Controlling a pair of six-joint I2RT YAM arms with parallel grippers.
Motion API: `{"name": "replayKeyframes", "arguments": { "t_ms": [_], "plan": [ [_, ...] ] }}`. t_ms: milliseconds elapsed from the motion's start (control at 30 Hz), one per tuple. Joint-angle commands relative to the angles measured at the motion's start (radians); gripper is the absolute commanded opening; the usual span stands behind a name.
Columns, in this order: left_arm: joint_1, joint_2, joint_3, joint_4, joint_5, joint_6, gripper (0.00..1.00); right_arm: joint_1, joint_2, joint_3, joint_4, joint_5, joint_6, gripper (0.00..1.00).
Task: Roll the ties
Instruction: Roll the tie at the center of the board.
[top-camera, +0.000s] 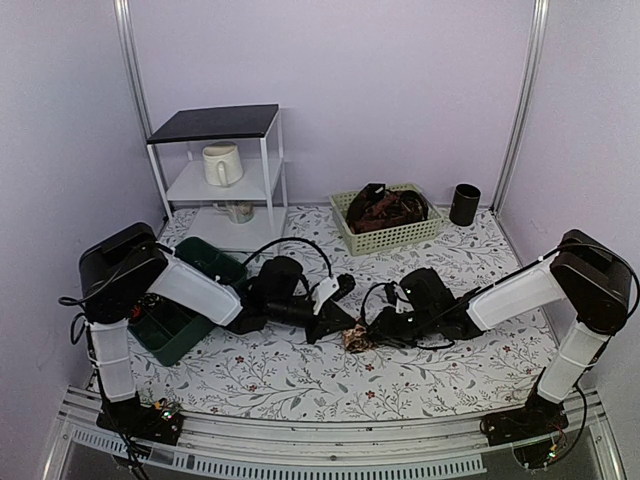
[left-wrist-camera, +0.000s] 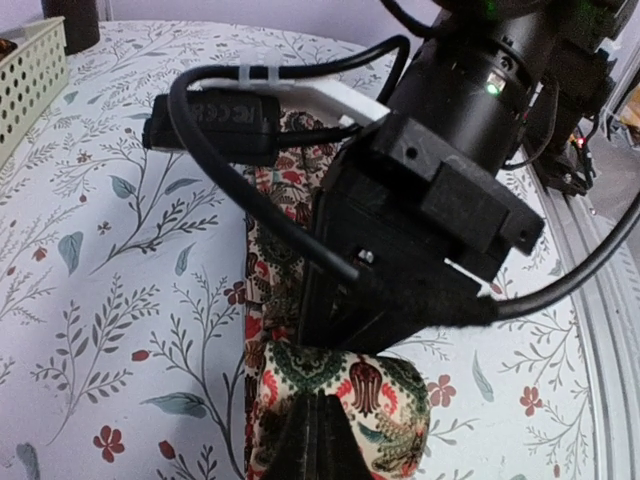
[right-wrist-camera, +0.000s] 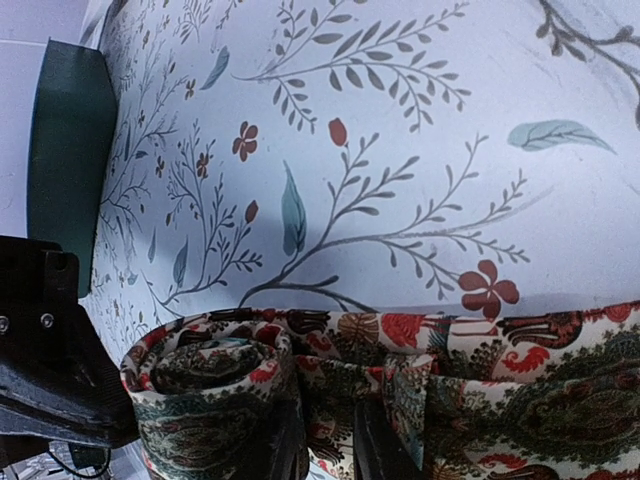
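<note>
One tie (top-camera: 355, 338), cream with red and dark green paisley, lies at the table's middle between both arms, partly wound into a coil (right-wrist-camera: 210, 385). In the left wrist view my left gripper (left-wrist-camera: 320, 440) is shut, its tips pressed together against the rounded top of the tie's coil (left-wrist-camera: 400, 400). My right gripper (right-wrist-camera: 330, 448) is shut on a fold of the tie just right of the coil, and the flat length (right-wrist-camera: 560, 400) runs off to the right. The right gripper's black body (left-wrist-camera: 440, 190) hides the tie's middle. More ties (top-camera: 385, 208) are heaped in the basket.
A pale green basket (top-camera: 392, 238) stands at the back with a black cup (top-camera: 464, 203) beside it. A dark green bin (top-camera: 165, 338) sits at the left near the left arm. A white shelf (top-camera: 215, 122) at the back left holds a mug (top-camera: 222, 163).
</note>
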Motion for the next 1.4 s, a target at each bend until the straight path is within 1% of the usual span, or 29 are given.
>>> {"name": "replayKeyframes", "arguments": {
  "t_ms": [0, 133, 200, 233, 300, 433, 467, 567, 633, 767, 967, 1100, 1233, 1367],
  "plan": [
    [-0.001, 0.028, 0.013, 0.024, 0.013, -0.017, 0.00, 0.000, 0.003, 0.023, -0.010, 0.036, -0.012, 0.22],
    [-0.002, 0.013, 0.012, 0.044, -0.009, -0.038, 0.00, 0.001, 0.014, 0.023, 0.003, 0.026, -0.010, 0.21],
    [0.000, -0.036, -0.006, 0.064, -0.042, -0.050, 0.05, 0.001, 0.020, 0.023, 0.008, 0.021, -0.009, 0.22],
    [0.001, -0.055, -0.017, 0.071, -0.072, -0.057, 0.08, 0.001, 0.023, 0.023, 0.010, 0.017, -0.009, 0.22],
    [0.000, -0.095, -0.050, 0.074, -0.135, -0.064, 0.09, 0.001, 0.033, 0.029, 0.015, 0.002, -0.009, 0.21],
    [0.000, -0.184, -0.118, 0.063, -0.330, -0.098, 0.12, 0.000, 0.065, 0.054, 0.021, -0.036, -0.016, 0.21],
    [0.000, -0.207, -0.136, 0.046, -0.394, -0.112, 0.11, 0.000, 0.069, 0.056, 0.023, -0.038, -0.017, 0.21],
    [-0.001, -0.270, -0.194, -0.032, -0.556, -0.162, 0.01, 0.000, 0.073, 0.057, 0.025, -0.037, -0.015, 0.21],
    [-0.002, -0.307, -0.245, -0.055, -0.589, -0.182, 0.00, 0.001, 0.075, 0.059, 0.024, -0.037, -0.014, 0.21],
    [-0.004, -0.347, -0.334, -0.079, -0.579, -0.236, 0.00, 0.001, 0.068, 0.058, 0.023, -0.036, -0.012, 0.22],
    [-0.004, -0.296, -0.396, -0.046, -0.488, -0.284, 0.00, 0.001, 0.019, 0.080, -0.007, -0.032, -0.016, 0.22],
    [-0.007, -0.240, -0.395, 0.021, -0.420, -0.289, 0.00, 0.003, -0.023, 0.098, -0.039, -0.030, -0.022, 0.28],
    [-0.010, -0.197, -0.394, 0.087, -0.382, -0.306, 0.00, 0.023, -0.033, 0.117, -0.073, -0.016, -0.026, 0.36],
    [-0.010, -0.175, -0.384, 0.115, -0.360, -0.317, 0.00, 0.047, -0.016, 0.139, -0.089, -0.007, -0.026, 0.47]
  ]
}}
